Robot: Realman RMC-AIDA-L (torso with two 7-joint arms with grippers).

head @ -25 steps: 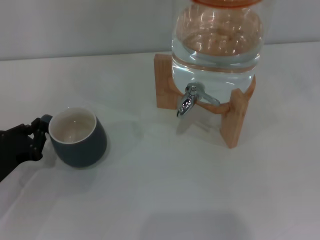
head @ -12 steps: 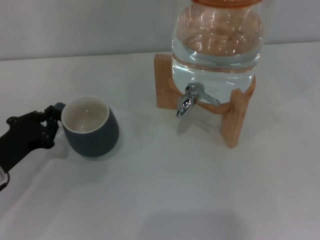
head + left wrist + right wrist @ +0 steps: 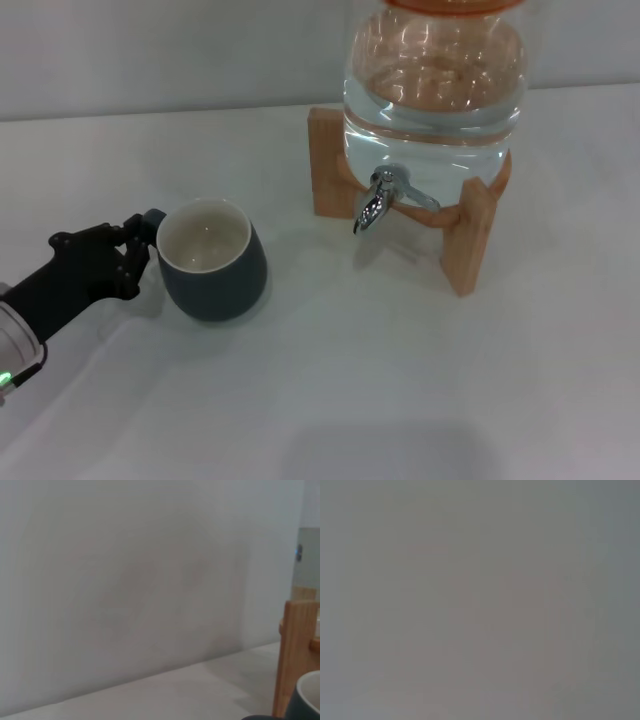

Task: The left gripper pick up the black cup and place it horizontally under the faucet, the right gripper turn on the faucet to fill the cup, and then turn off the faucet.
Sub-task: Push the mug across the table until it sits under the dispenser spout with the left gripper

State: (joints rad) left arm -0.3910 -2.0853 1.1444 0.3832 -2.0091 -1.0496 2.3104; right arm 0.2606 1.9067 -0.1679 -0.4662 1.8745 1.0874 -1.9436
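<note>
Head view: squat dark black cup [image 3: 213,262], cream inside, loop handle pinched in left gripper [image 3: 133,250] jaws.

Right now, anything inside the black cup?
The black cup looks empty: bare cream interior, no water visible in the head view. Its near inner wall is hidden by the rim. The left gripper holds its handle.

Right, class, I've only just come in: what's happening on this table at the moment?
The left gripper holds the black cup by its handle, upright above the white table. The cup sits left of the faucet, not yet under it. The faucet juts from a glass water jar on a wooden stand. No water is running, and the right gripper is out of sight.
</note>
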